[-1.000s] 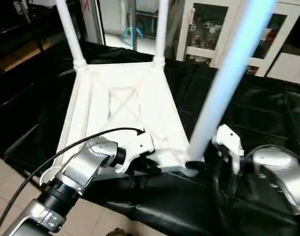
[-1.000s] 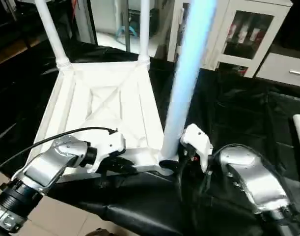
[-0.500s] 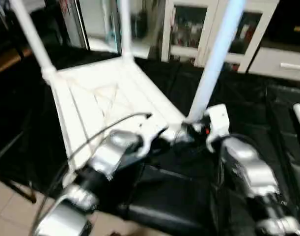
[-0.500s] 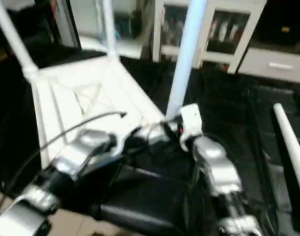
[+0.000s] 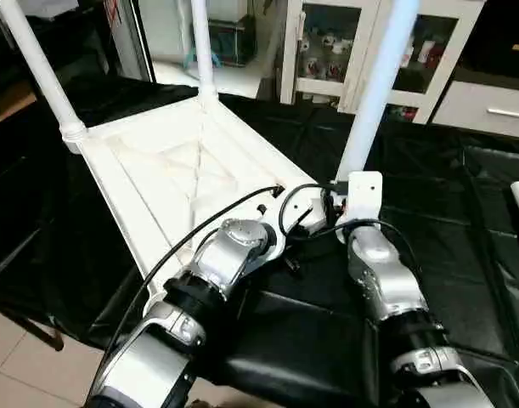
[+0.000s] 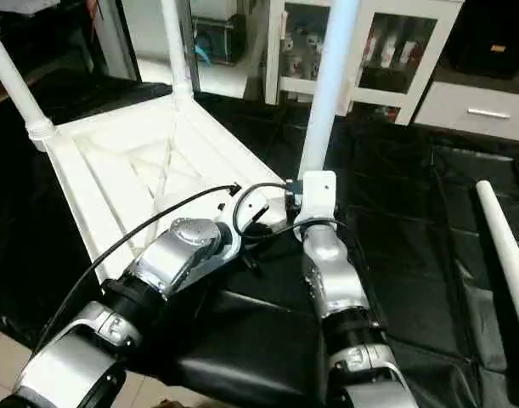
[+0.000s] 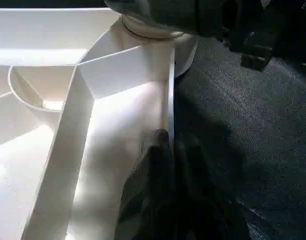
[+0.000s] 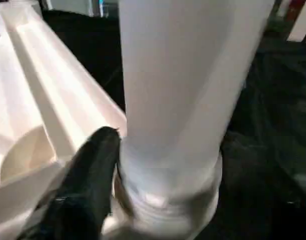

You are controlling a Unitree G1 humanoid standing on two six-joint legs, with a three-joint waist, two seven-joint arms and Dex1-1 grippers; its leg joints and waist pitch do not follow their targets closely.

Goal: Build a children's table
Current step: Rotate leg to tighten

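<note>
Left eye view: the children's table [image 5: 140, 170] is seen upside down on the black-draped work table [image 5: 446, 195], its X-ribbed underside turned up, toward 10 o'clock from the middle of the scene.
Far legs: two white tube legs are seated upright in the far corner sockets, the far-left leg [image 5: 38, 68] at 10 o'clock and the far-right leg [image 5: 200, 42] at 12 o'clock of the top.
Near-right leg: a third leg [image 5: 374, 93] is stood upright in the corner socket at 4 o'clock of the top, just beyond both wrists.
Loose leg: a fourth leg [image 6: 505, 246] is laid flat on the black drape at 3 o'clock, well apart from the top.
Left gripper: the left gripper [image 7: 168, 145] is closed on the thin rim wall of the top, just beside the socket that holds the near-right leg.
Right gripper: the right gripper [image 8: 107, 150] is placed against the flared base of the near-right leg, where it enters the socket; whether it is open or clamped cannot be told.
Forearms: both silver forearms are reached forward from 6 o'clock, converging on that one corner.
Background: a white glass-door cabinet [image 5: 327, 42] is seen at 12 o'clock behind the work table.
</note>
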